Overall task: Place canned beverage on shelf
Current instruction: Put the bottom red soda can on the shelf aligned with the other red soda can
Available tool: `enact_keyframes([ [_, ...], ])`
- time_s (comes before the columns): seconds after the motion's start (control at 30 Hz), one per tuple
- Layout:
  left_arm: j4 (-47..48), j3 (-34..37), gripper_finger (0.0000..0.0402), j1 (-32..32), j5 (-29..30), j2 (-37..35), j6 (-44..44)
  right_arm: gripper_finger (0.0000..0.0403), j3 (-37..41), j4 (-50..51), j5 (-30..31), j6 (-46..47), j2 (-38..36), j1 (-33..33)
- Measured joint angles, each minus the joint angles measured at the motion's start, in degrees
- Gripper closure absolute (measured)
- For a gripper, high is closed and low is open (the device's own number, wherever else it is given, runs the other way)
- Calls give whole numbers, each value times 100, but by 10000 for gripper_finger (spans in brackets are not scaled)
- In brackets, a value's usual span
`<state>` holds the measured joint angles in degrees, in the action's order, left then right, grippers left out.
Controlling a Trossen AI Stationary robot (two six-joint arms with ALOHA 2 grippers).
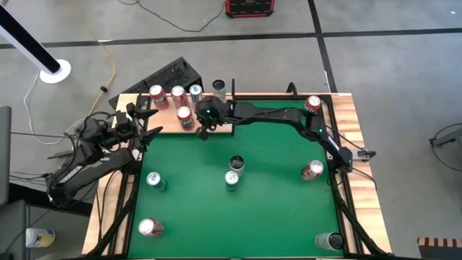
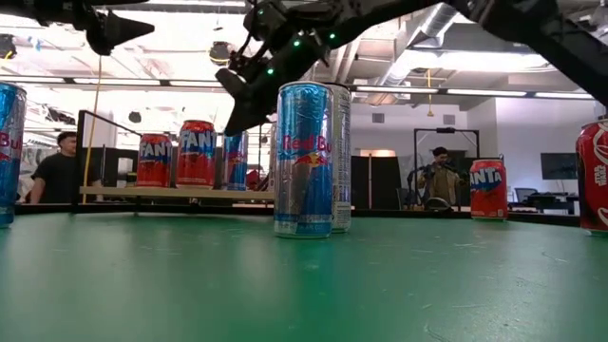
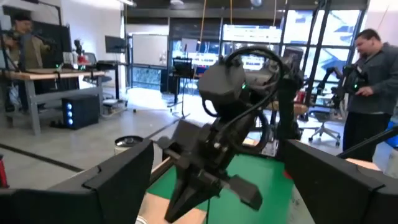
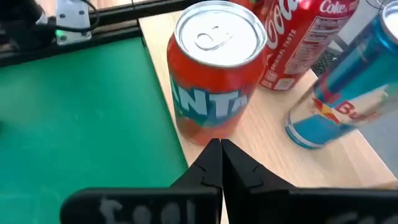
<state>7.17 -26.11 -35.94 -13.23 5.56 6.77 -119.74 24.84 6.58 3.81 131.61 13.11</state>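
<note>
Two dark fingers of the right gripper (image 4: 221, 163) fill the near edge of the right wrist view, pressed together tip to tip with nothing between them. Just beyond them an orange Fanta can (image 4: 214, 71) stands upright on the shelf (image 4: 267, 149), the flat pale-wood board at the table's far left corner, close to its edge with the green felt tabletop (image 1: 238, 209). A red Coca-Cola can (image 4: 298, 43) and a tall blue-and-silver Red Bull can (image 4: 345, 93) stand beside it on the same board.

Judged from this, the placing step looks nearly finished: the can rests free on the wood and the clenched right gripper (image 1: 207, 124) hangs just beside it. The next move would call for pushing the Fanta can farther onto the shelf with the shut gripper, then reaching for one of the cans left on the felt, such as the blue-and-silver slim can (image 1: 232, 180) near the middle.

At the table's left edge, near the shelf, the left gripper (image 1: 144, 123) waits with fingers spread and empty.

Hard to make out: from above, the right arm covers part of the shelf, so the count of cans there is uncertain. At table height the near Red Bull can (image 2: 304, 160) hides another behind it, and the shelf cans overlap. The left wrist view shows mostly the other arm; the board is barely visible.
</note>
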Motion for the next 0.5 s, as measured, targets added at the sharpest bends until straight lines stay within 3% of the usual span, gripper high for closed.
enact_keyframes([
  [0.5, 255, 4, 114, 0, 50, -122, 1, 387, -483, -512, -40, 216, 567, -11],
])
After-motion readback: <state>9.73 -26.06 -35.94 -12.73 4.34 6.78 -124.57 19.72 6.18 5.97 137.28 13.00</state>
